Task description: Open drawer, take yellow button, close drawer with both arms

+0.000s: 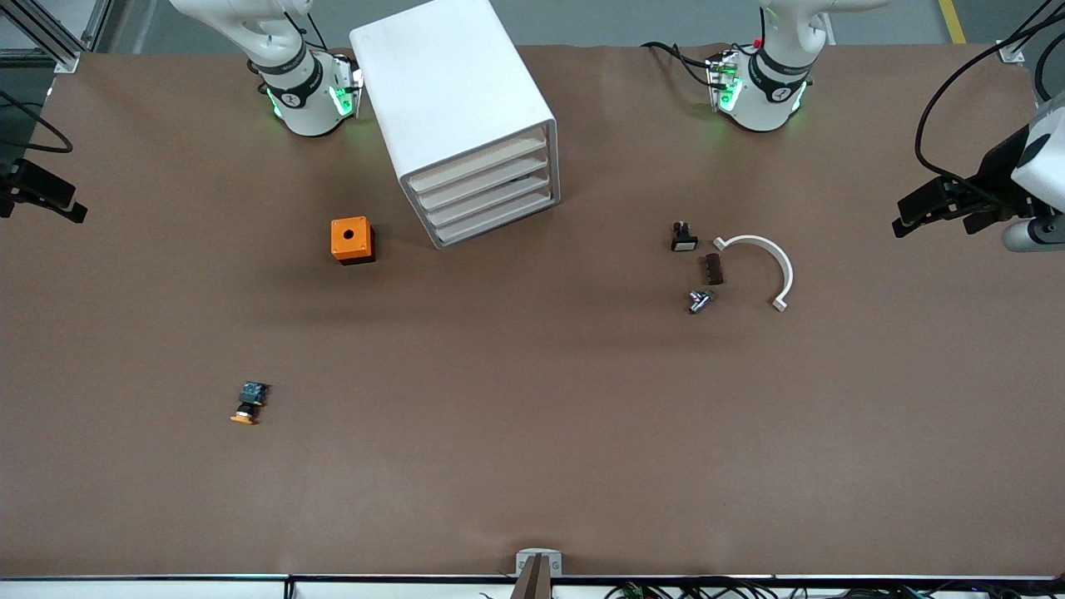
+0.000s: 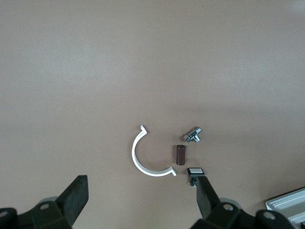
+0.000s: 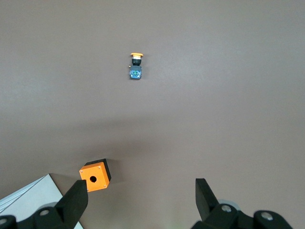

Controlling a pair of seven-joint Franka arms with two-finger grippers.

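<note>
Both claws spread, empty, high near their bases: left claw [image 2: 143, 200], right claw [image 3: 142, 202]. Drawer [image 1: 478, 162] shut; opening comes first. Button [image 1: 248, 403] lies on the bench, well apart from the right claw.

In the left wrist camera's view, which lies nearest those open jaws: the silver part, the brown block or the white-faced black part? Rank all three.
From the left gripper, jaws open above the table:
1. white-faced black part, right by one fingertip.
2. brown block, beside the white arc.
3. silver part, nearest the front camera.
</note>
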